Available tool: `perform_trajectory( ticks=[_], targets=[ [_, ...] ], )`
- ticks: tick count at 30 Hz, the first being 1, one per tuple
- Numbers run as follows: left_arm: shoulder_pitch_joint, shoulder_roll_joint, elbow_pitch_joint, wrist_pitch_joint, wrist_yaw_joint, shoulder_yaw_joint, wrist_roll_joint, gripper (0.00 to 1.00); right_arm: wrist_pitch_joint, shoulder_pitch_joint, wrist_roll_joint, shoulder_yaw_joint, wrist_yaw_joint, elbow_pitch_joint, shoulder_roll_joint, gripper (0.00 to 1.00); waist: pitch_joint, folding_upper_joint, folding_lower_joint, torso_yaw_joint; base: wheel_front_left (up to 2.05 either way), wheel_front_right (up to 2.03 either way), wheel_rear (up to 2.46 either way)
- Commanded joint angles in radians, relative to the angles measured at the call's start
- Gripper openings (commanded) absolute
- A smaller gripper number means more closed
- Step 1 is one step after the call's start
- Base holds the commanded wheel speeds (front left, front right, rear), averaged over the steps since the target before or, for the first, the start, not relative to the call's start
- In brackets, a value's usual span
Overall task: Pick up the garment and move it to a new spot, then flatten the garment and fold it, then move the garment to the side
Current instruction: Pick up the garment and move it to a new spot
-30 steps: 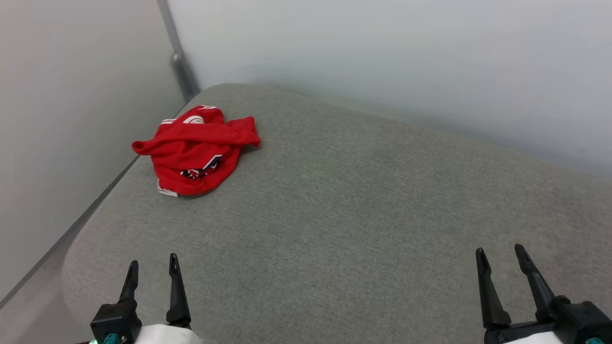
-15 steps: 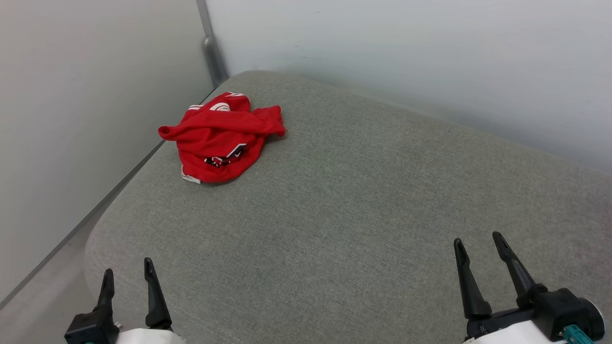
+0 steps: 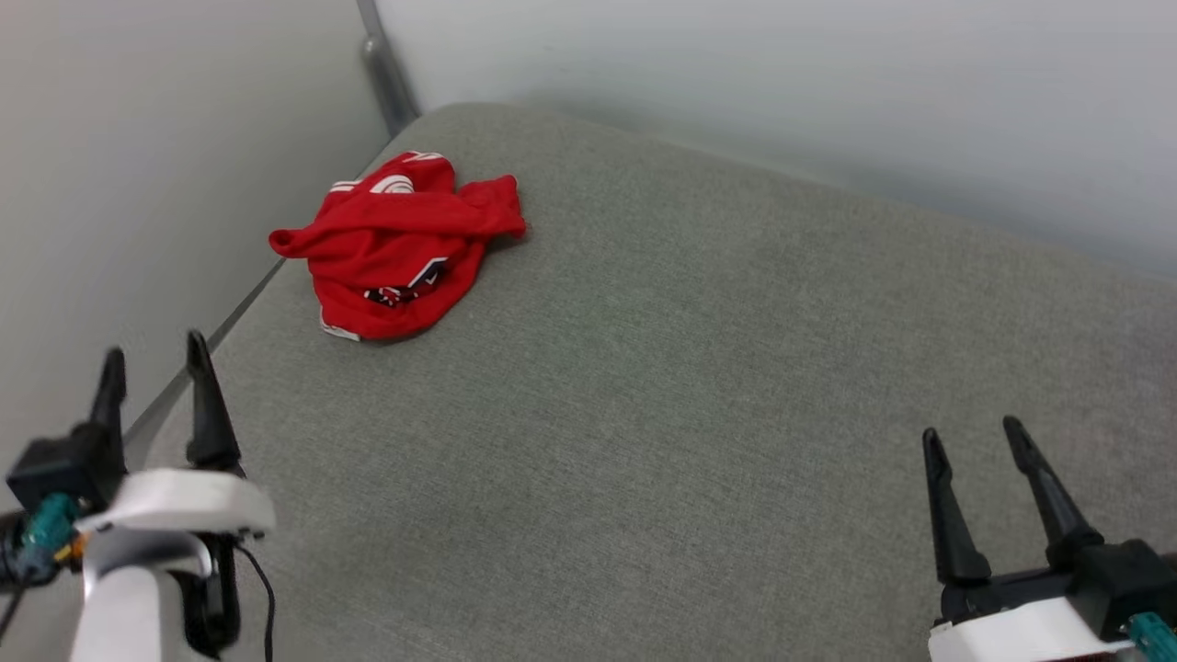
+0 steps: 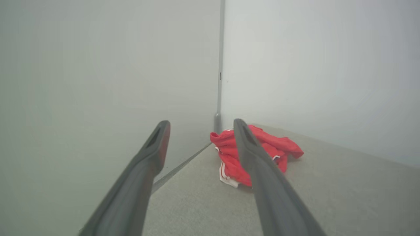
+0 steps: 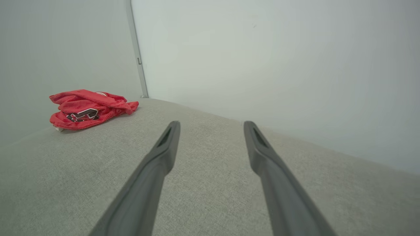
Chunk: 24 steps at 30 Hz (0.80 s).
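The garment (image 3: 395, 248) is a crumpled red jersey with white trim and some black lettering, bunched up at the far left corner of the grey fabric surface (image 3: 644, 386). My left gripper (image 3: 154, 360) is raised at the left edge of that surface, open and empty, well short of the garment. In the left wrist view the garment (image 4: 275, 147) lies ahead, partly behind the right finger of my left gripper (image 4: 200, 125). My right gripper (image 3: 973, 441) stands open and empty at the near right. The right wrist view has the garment (image 5: 88, 109) far off to the left of my right gripper (image 5: 211, 126).
Pale walls (image 3: 138, 165) close in the surface on the left and at the back, meeting at a grey corner post (image 3: 382, 64). A narrow gap runs between the left wall and the surface's edge (image 3: 184, 386).
My left arm has risen and moved forward along the left edge toward the garment. The head camera has shifted, so the whole scene has slid. The garment lies as before.
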<state>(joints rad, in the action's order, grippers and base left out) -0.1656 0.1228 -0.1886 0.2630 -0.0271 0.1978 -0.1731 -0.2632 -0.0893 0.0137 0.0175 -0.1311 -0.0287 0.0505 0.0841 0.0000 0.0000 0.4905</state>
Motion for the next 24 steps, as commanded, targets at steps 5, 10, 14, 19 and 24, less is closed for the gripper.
perform_trajectory(
  ticks=[5, 10, 14, 19, 24],
  targets=[
    [-0.212, 0.043, -0.062, 0.003, -0.041, 0.059, -0.037, 1.0, -0.002, 0.07, -0.056, 0.034, 0.001, -0.042, 0.0, 1.0, 0.155, 0.0, 0.0, -0.072, 0.0, 0.0, 0.0],
    [-0.397, 0.123, -0.127, 0.003, -0.072, 0.087, -0.066, 1.0, -0.002, 0.125, -0.101, 0.062, 0.001, -0.09, 0.0, 1.0, 0.27, 0.0, 0.0, -0.119, 0.0, 0.0, 0.0],
    [-0.519, 0.207, -0.184, -0.008, -0.088, 0.079, -0.092, 1.0, -0.002, 0.166, -0.123, 0.086, 0.001, -0.132, 0.0, 1.0, 0.351, 0.0, 0.0, -0.151, 0.0, 0.0, 0.0],
    [-0.652, 0.33, -0.266, -0.082, -0.1, 0.069, -0.162, 1.0, -0.002, 0.202, -0.153, 0.102, 0.0, -0.191, 0.0, 1.0, 0.433, 0.0, 0.0, -0.183, 0.0, 0.0, 0.0],
    [-0.742, 0.439, -0.328, -0.242, -0.101, -0.033, -0.292, 1.0, -0.002, 0.22, -0.175, 0.113, 0.001, -0.238, 0.0, 1.0, 0.486, 0.0, 0.0, -0.195, 0.0, 0.0, 0.0]
  ],
)
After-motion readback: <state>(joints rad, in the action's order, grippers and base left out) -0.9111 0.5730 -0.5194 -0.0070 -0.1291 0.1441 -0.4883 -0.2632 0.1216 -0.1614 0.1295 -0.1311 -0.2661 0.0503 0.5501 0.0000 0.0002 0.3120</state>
